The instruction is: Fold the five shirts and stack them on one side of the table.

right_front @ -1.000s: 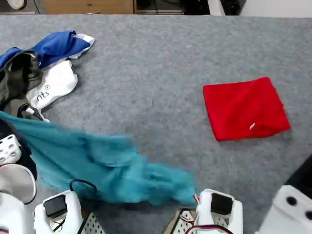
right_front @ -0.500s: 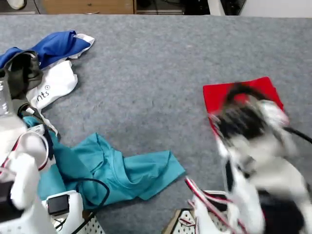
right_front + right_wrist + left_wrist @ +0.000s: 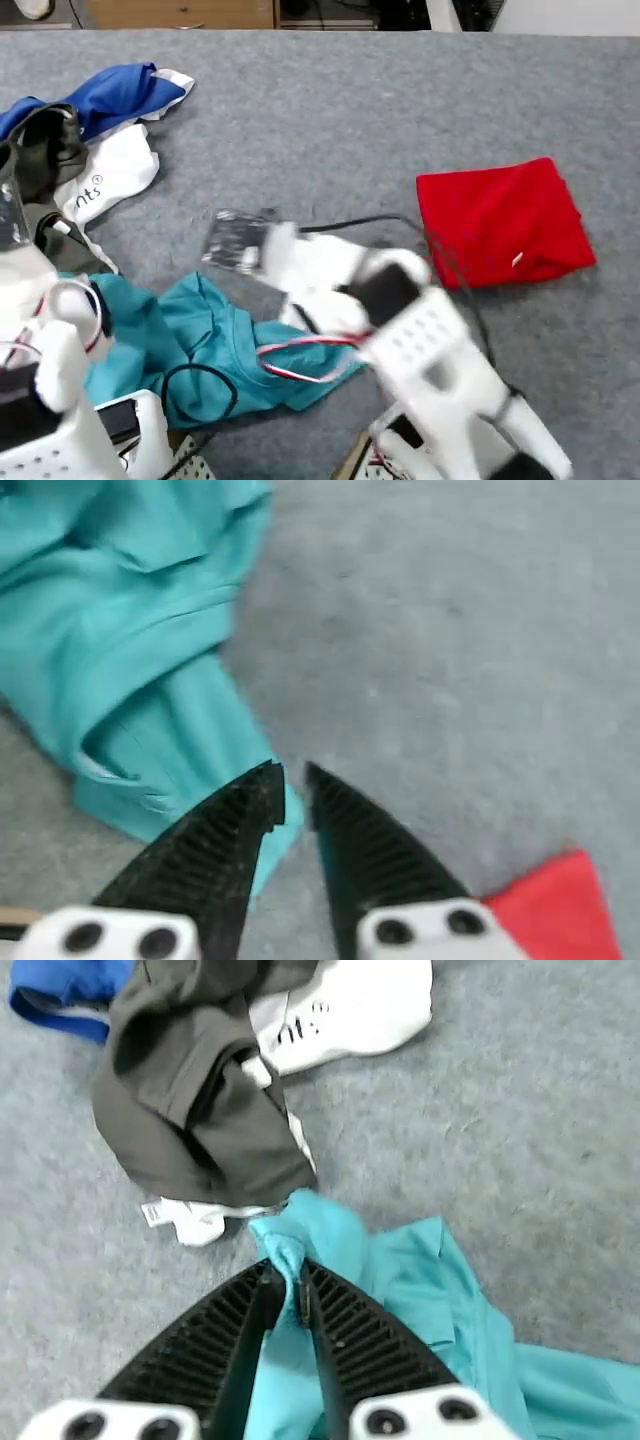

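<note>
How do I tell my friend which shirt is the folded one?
Look at the grey table. Away from the heap of crumpled shirts at one end, a red shirt lies alone. It is the only red one and the only one folded flat and neat.

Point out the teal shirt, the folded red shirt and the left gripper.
teal shirt [image 3: 215, 335], high view, on its crumpled middle.
folded red shirt [image 3: 500, 222], high view, centre of its top face.
left gripper [image 3: 291, 1278], left wrist view, between the fingertips pinching the teal shirt.
</note>
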Controlling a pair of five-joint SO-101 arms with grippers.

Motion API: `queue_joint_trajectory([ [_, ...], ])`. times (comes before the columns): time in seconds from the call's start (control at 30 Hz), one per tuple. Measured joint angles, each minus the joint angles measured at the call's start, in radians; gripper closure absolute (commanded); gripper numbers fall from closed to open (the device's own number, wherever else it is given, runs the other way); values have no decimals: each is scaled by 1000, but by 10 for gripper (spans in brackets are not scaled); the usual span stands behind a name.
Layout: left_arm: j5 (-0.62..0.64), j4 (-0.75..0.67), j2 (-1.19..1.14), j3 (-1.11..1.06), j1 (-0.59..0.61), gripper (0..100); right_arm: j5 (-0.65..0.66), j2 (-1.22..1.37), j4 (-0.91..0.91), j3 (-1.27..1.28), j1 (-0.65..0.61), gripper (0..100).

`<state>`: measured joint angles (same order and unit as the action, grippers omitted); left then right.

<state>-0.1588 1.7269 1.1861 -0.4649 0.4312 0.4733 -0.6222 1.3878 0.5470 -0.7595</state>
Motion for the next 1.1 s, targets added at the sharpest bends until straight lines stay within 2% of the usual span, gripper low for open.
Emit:
queue_joint_trajectory([
  [0.23,-51,0,193,-89,3,982,34,359,-74,-152,-172,853],
  [0.43,-66,0,219,-95,3,982,63,603,-89,-298,-247,851],
  [0.53,-68,-3,219,-95,35,982,63,678,-89,-351,-255,850],
  [0.77,-68,-98,219,-95,210,982,69,818,-147,-379,-258,850],
  [1.1,-66,-107,219,-95,224,982,100,919,-199,-413,-292,850],
])
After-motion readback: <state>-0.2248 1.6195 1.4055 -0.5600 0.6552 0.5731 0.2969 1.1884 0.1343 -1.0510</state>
